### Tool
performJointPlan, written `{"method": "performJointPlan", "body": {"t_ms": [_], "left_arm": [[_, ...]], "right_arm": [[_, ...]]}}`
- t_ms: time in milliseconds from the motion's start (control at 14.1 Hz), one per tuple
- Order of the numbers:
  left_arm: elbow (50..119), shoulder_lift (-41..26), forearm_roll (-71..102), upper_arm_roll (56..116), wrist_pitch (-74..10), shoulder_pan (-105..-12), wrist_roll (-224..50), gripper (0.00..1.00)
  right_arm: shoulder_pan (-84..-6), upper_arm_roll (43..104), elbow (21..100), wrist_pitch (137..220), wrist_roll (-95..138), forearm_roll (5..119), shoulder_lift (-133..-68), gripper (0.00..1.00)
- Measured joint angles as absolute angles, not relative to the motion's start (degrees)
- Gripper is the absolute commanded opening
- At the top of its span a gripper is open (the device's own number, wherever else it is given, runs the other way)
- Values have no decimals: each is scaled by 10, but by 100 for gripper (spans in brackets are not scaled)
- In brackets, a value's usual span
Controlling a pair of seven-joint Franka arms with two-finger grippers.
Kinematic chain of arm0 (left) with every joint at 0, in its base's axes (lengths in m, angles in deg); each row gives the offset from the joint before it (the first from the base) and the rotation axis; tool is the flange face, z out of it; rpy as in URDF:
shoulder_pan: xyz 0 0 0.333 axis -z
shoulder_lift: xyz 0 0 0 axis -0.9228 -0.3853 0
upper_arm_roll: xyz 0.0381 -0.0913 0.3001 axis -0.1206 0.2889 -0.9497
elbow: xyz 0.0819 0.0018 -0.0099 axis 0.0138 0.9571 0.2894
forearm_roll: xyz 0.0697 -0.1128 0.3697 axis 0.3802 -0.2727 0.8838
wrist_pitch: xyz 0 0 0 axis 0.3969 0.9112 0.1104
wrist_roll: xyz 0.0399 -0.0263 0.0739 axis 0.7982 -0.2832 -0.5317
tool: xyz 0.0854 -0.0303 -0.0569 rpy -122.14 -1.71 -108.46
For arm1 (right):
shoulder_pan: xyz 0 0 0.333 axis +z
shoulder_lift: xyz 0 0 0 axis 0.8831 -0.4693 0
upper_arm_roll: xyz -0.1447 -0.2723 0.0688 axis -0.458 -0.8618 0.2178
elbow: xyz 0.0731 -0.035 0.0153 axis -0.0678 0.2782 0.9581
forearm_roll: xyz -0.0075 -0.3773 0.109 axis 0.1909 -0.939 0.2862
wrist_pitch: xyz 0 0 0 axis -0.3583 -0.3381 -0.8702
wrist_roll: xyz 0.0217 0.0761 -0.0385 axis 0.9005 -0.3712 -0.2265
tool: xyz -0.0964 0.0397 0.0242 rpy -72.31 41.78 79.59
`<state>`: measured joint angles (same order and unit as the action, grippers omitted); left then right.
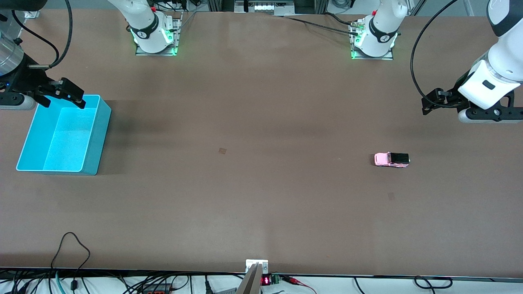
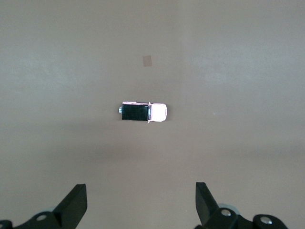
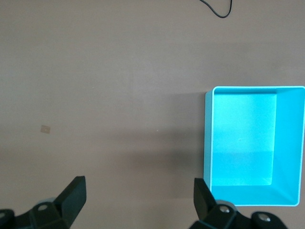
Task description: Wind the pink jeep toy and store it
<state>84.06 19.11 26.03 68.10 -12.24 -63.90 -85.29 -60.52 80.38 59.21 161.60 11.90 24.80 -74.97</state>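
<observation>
The pink jeep toy (image 1: 392,159) stands on the brown table toward the left arm's end, its black roof panel up. It also shows in the left wrist view (image 2: 143,112). My left gripper (image 1: 429,107) hangs open and empty above the table at that end, apart from the jeep; its open jaws show in the left wrist view (image 2: 141,202). The turquoise bin (image 1: 98,139) stands empty at the right arm's end and shows in the right wrist view (image 3: 208,138). My right gripper (image 1: 63,100) is open and empty over the bin's edge farthest from the front camera (image 3: 139,200).
Two small tape marks lie on the table, one near the middle (image 1: 222,150) and one nearer to the front camera than the jeep (image 1: 391,196). A black cable (image 1: 73,245) loops onto the table's front edge. The arm bases (image 1: 155,36) stand along the back edge.
</observation>
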Motion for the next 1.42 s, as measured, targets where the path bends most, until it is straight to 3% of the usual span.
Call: {"method": "performJointPlan", "body": {"t_ms": [925, 1423], "left_arm": [[840, 189, 260, 681, -111, -639, -853, 100], [825, 176, 257, 683, -14, -635, -830, 100]], "right_arm": [[-606, 803, 585, 1616, 119, 248, -752, 100], [-606, 803, 584, 1616, 119, 248, -762, 100]]}}
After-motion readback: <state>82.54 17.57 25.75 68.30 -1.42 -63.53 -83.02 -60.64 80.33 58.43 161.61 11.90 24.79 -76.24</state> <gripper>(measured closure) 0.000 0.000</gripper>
